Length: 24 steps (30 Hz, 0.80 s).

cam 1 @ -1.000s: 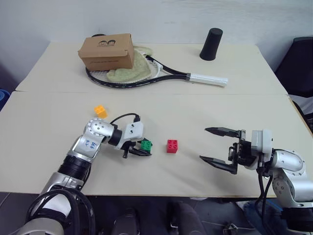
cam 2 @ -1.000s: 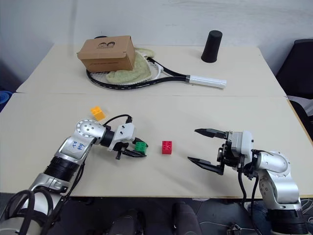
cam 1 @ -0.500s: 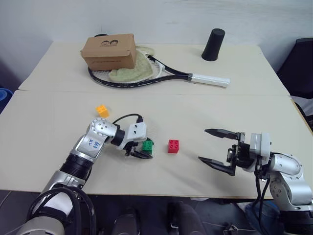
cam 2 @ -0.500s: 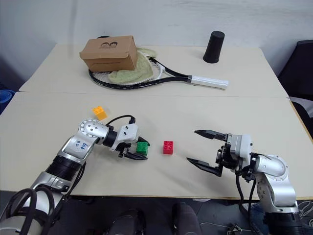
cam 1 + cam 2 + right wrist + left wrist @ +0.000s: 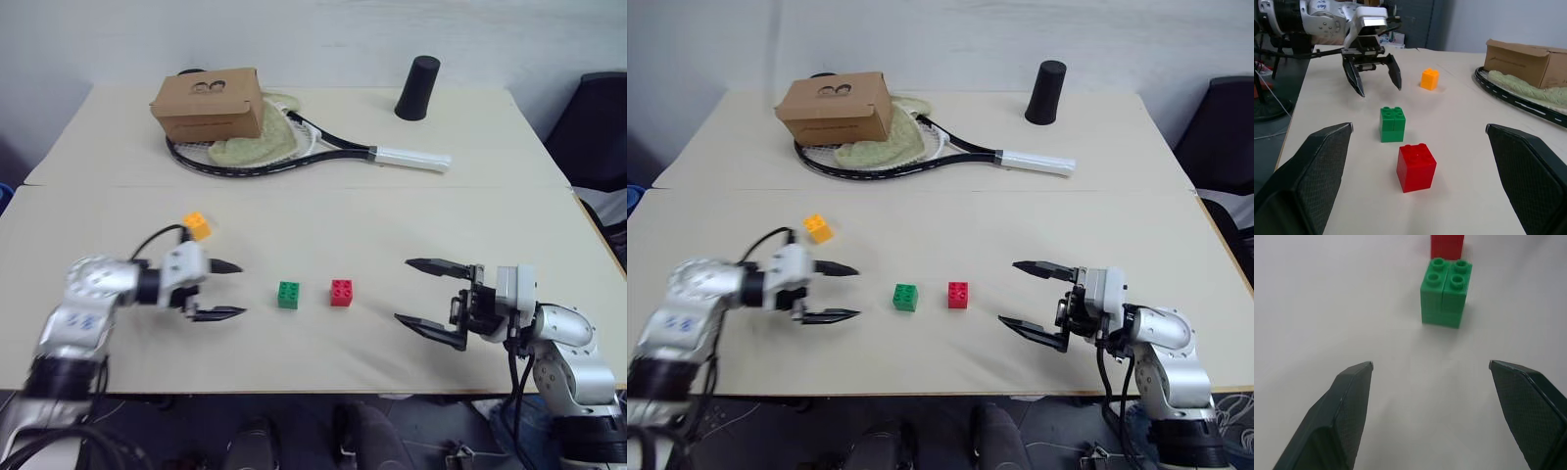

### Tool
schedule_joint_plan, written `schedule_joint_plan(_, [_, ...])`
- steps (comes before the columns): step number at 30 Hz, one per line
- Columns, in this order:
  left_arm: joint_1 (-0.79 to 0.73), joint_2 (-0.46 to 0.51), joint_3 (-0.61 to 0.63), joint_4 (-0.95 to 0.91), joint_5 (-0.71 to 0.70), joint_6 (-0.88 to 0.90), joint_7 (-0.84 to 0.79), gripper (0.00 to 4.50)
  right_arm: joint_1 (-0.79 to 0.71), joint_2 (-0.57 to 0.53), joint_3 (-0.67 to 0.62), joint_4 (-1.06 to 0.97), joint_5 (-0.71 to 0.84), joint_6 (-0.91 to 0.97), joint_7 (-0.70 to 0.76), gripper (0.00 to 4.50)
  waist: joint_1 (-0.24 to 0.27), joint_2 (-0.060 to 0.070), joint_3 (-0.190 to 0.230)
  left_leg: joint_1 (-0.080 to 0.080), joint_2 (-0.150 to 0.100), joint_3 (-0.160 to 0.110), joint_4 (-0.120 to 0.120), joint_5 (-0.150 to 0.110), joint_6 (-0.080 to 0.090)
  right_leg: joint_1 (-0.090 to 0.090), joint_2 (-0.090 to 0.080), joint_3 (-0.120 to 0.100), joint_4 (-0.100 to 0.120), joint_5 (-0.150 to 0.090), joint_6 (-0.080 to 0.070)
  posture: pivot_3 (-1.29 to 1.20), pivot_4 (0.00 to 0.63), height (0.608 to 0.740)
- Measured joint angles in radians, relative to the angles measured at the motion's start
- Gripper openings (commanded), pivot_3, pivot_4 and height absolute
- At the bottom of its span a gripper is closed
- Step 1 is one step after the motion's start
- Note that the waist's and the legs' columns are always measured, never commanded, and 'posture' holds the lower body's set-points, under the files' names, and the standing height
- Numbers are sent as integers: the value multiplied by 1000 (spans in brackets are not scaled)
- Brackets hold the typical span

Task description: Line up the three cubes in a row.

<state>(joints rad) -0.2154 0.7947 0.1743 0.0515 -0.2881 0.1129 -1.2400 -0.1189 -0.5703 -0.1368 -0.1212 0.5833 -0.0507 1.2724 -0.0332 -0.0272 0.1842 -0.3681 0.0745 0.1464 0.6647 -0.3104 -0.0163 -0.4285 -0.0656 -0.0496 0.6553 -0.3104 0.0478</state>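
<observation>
Green cube [image 5: 288, 295] and red cube [image 5: 342, 292] are set side by side on the surface [image 5: 411, 211], between both end effectors. Left end effector [image 5: 228, 290] is released, empty; right end effector [image 5: 429, 296] likewise. Orange-yellow cube [image 5: 198, 226], just beside the left one, is best grasped squarely and placed in line.

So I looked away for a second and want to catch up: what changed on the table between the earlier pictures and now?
The left end effector let go of the green brick, opened, and pulled back toward the robot's left. The green brick now stands free beside the red brick. The right end effector stayed open where it was, and the orange brick did not move.
</observation>
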Motion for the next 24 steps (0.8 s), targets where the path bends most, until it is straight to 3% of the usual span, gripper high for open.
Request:
schedule_joint_plan(4, [212, -51, 263, -6, -94, 35, 139, 4487, -41, 39, 14, 36, -1, -18, 0, 4500, 3, 0, 0, 0, 0, 0, 0, -2, 4, 0, -1, -1, 0, 0, 0, 0, 150, 740])
schedule_joint_plan(10, [364, -210, 530, 17, -146, 37, 419, 4487, -87, 96, 31, 43, -7, -38, -33, 4500, 8, -1, 0, 0, -3, -2, 0, -4, 7, 1, -6, -3, 0, 0, 0, 0, 150, 740])
schedule_joint_plan(18, [353, -258, 520, -37, -175, 41, 523, 4487, -102, 105, 50, 45, -14, -40, -50, 4500, 8, -1, -1, 0, -5, -3, -1, -4, 7, 2, -9, -5, 0, 0, 0, 0, 150, 740])
schedule_joint_plan(24, [-34, -208, 321, 20, -71, 185, 737, 4487, -136, 107, 62, 55, -28, -49, -50, 4500, 30, -2, -1, -1, -8, -4, 0, -1, 5, 2, -11, -7, 1, 2, 2, 0, 150, 740])
